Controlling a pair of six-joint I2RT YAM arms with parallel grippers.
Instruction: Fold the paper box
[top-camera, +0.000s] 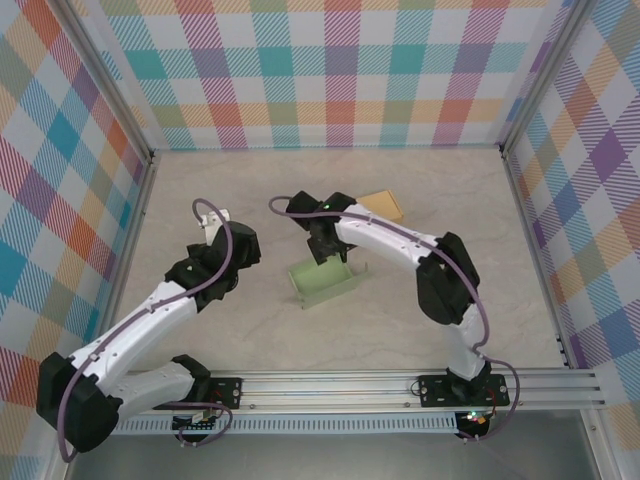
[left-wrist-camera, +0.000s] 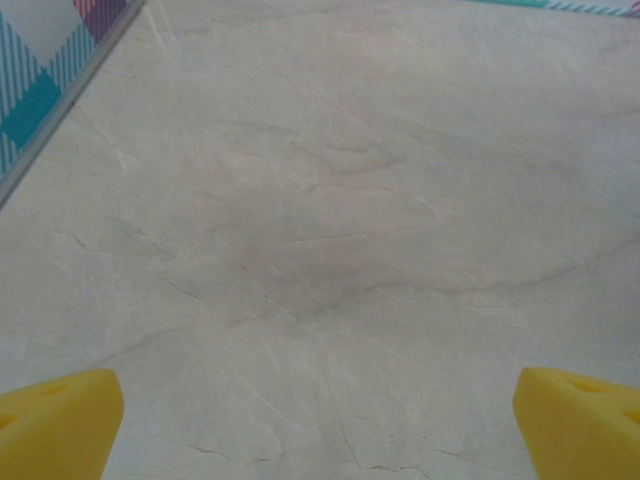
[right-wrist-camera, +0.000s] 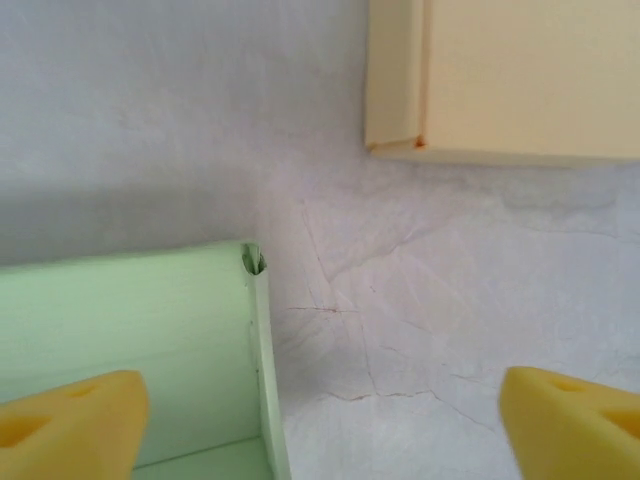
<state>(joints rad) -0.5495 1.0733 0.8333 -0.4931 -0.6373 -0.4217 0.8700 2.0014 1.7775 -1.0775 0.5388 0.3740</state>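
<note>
Green paper box (top-camera: 325, 283) sits approx. in the middle of the table (top-camera: 470, 200), a bit toward the near side, w/ its walls standing up so it looks like an open tray. A second box, cream-coloured (top-camera: 382, 205), lies flat just beyond it on the far right, and the two are apart. The right gripper (right-wrist-camera: 322, 420) hangs directly over the far part of the green box. In the right wrist view its jaws stand wide apart and nothing is clamped between them. One yellow fingertip (right-wrist-camera: 70, 420) is above the inside of the tray and the other is above bare table, so the upright side wall and its folded corner lie between them without touching either pad, as far as I can see. The left gripper (left-wrist-camera: 320, 425) is on the left, well apart from the box. Its jaws are also wide apart and empty, w/ only the marbled surface under it. I judge the step in hand is a release or re-positioning between two folds: the walls seem formed, but from these views I cannot tell if a flap or a lid is not yet tucked. The next move prob. needs the right gripper to come down and close on a wall or flap. The left arm should come in from the left to hold the box steady, because light paper can slide or spring open. The fingers should straddle the wall edge cleanly and avoid crushing the corner.
</note>
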